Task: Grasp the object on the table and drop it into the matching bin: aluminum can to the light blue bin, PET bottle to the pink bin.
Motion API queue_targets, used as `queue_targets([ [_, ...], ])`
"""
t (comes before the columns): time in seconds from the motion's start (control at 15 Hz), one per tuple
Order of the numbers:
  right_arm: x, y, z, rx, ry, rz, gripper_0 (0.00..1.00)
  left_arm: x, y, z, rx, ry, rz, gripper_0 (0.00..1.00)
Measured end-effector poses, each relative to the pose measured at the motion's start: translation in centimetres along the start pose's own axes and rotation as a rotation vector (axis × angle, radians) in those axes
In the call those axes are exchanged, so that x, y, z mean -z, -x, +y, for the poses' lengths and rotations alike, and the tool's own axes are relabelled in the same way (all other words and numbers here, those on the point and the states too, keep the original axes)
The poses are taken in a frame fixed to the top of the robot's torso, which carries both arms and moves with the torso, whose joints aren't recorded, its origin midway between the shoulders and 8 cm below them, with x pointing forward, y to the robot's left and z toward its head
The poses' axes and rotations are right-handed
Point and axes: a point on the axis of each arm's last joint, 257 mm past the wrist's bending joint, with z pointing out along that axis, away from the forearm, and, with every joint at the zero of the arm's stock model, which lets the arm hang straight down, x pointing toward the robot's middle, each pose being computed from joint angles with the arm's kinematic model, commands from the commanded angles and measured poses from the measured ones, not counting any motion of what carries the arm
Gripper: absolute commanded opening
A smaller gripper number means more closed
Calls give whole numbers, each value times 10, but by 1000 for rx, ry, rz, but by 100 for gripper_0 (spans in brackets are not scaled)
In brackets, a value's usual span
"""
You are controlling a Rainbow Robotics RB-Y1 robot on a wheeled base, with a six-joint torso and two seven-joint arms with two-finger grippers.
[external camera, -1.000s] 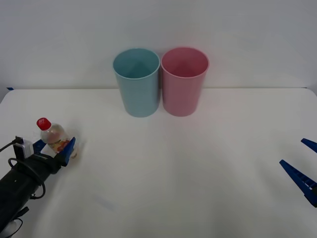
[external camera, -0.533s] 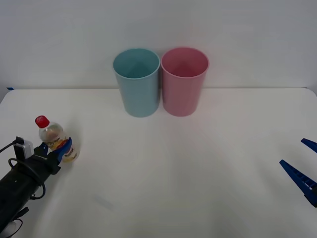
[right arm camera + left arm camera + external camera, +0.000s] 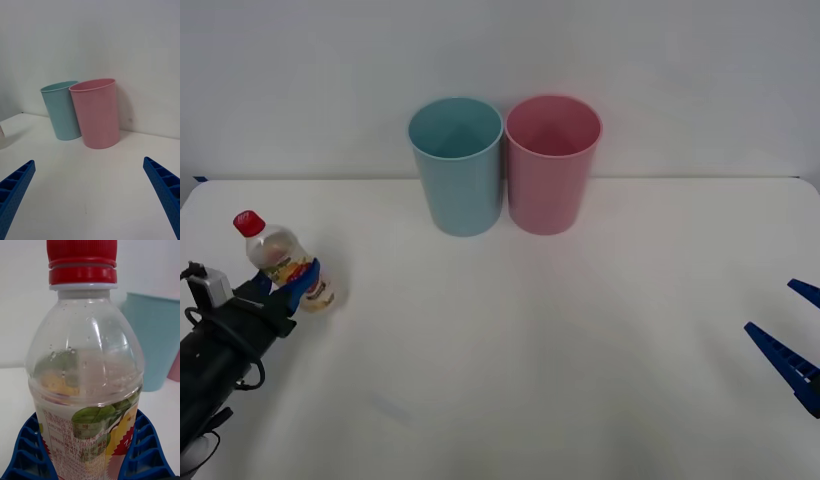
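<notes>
The PET bottle (image 3: 280, 262) is small and clear with a red cap and a red-yellow label, at the table's far left. My left gripper (image 3: 285, 285) is shut on its labelled lower half, and the bottle leans left, lifted a little off the white table (image 3: 510, 350). Up close in the left wrist view, the bottle (image 3: 84, 382) stands between the blue fingers (image 3: 26, 450). The light blue bin (image 3: 457, 165) and pink bin (image 3: 551, 163) stand side by side at the back centre. My right gripper (image 3: 790, 340) waits open at the right edge.
The right wrist view looks across bare table at the pink bin (image 3: 95, 112) and the light blue bin (image 3: 60, 110) against a white wall. Wide white tabletop lies between the left gripper and the bins.
The left gripper's fingers have shut on the bottle. Bottle and gripper have then moved up and to the left, with the bottle tilting. The right arm has not moved.
</notes>
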Motion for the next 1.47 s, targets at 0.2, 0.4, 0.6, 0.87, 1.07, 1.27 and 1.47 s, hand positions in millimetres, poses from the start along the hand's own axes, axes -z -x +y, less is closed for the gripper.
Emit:
queue_targets([
  [0.2,0,0,0,0,0,0,100,-5,38,-17,59,-46,-60,0],
  [0.4,0,0,0,0,0,0,100,-12,70,-33,83,-93,-105,0],
  [0.6,0,0,0,0,0,0,100,-18,97,-47,64,-134,-121,0],
  [0.87,0,0,0,0,0,0,100,-33,127,-64,41,-204,-147,0],
  [1.07,0,0,0,0,0,0,100,-35,150,-65,27,-263,-143,0],
  [1.27,0,0,0,0,0,0,100,-37,183,-63,4,-304,-170,0],
  [1.47,0,0,0,0,0,0,100,-33,214,-60,-17,-324,-202,0],
])
